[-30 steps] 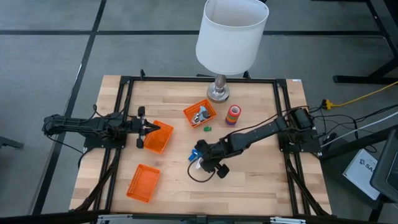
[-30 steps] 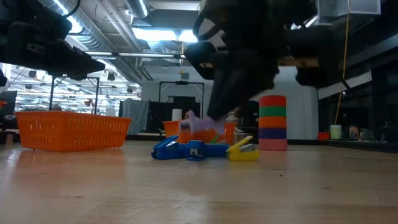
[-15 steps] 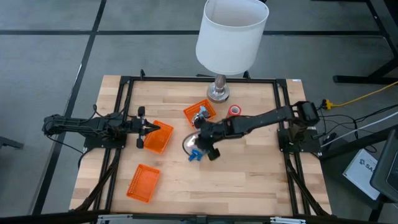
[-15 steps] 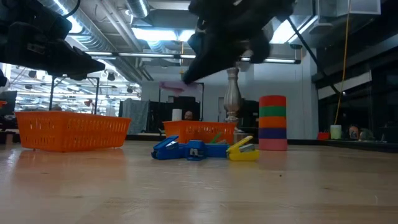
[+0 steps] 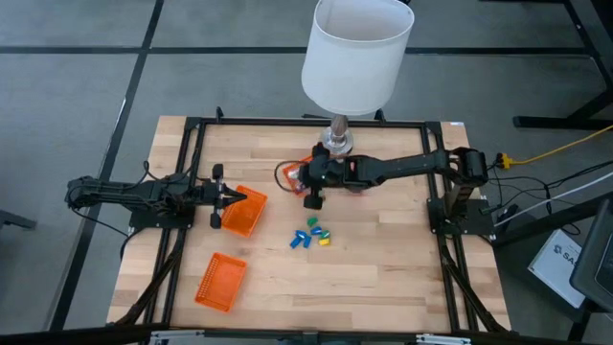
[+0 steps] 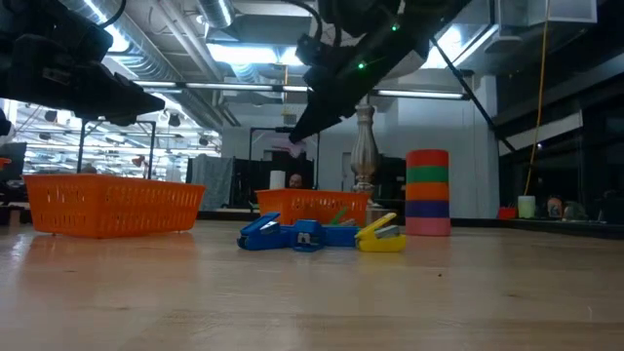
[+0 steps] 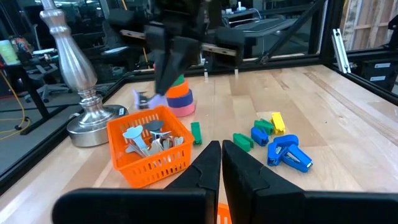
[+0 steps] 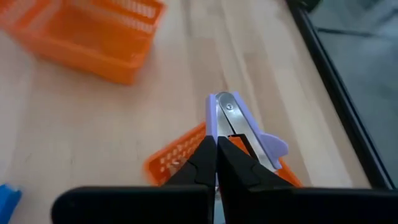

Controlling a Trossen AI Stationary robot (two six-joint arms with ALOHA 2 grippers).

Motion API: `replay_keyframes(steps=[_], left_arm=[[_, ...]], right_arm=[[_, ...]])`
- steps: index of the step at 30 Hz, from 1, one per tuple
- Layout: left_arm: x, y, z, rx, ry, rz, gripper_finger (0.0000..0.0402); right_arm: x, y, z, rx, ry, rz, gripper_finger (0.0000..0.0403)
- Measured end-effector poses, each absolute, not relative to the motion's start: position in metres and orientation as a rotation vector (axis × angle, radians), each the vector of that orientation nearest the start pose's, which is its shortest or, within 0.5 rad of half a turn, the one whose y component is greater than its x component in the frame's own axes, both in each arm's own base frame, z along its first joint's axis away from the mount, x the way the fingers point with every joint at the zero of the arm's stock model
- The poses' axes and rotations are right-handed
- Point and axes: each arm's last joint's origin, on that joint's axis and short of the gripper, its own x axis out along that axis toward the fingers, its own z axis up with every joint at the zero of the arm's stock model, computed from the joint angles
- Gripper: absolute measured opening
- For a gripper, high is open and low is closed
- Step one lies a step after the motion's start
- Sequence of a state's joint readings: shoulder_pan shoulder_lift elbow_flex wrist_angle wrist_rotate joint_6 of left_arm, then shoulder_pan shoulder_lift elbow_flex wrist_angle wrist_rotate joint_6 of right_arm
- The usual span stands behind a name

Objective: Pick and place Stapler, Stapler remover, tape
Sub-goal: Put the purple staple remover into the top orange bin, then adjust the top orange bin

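Right wrist view: my right fingers (image 8: 216, 163) pinch the purple staple remover (image 8: 239, 127) above the small orange basket (image 5: 293, 174) near the table's far edge; releasing off-centre could bounce it out.

Lilac staple remover (image 8: 239, 124) — held aloft; tape stack (image 6: 427, 192) upright.

Two dark arms on black frames

Both the left arm (image 5: 134, 193) and the right arm (image 5: 402, 171) are slim, black and jointed, each mounted on a black metal frame (image 5: 192, 134) bolted along the table's edges. Thin black cables run along the links. Each ends in a pair of narrow, tapering black fingers (image 7: 211, 168) set on a wide, flat black bar. Small green lights (image 6: 363, 66) glow on the right arm's housing.
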State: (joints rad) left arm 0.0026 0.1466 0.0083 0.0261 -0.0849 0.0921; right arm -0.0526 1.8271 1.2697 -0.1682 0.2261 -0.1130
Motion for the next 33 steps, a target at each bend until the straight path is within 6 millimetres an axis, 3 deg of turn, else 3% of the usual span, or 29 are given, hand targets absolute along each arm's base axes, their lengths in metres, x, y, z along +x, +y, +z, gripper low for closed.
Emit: replay_keyframes(steps=[10,17,33], left_arm=[[0.106,0.003,0.157,0.097,0.116,0.082,0.0013],[0.106,0.003,0.157,0.097,0.116,0.082,0.001],[0.106,0.003,0.157,0.097,0.116,0.082,0.0013]], right_arm=[[0.395,-0.048,0.216,-0.055,0.742,-0.321,0.0009],[0.391,-0.059,0.213,0.008,0.767,-0.37,0.0041],[0.389,-0.052,0.21,0.12,0.789,-0.401,0.0134]])
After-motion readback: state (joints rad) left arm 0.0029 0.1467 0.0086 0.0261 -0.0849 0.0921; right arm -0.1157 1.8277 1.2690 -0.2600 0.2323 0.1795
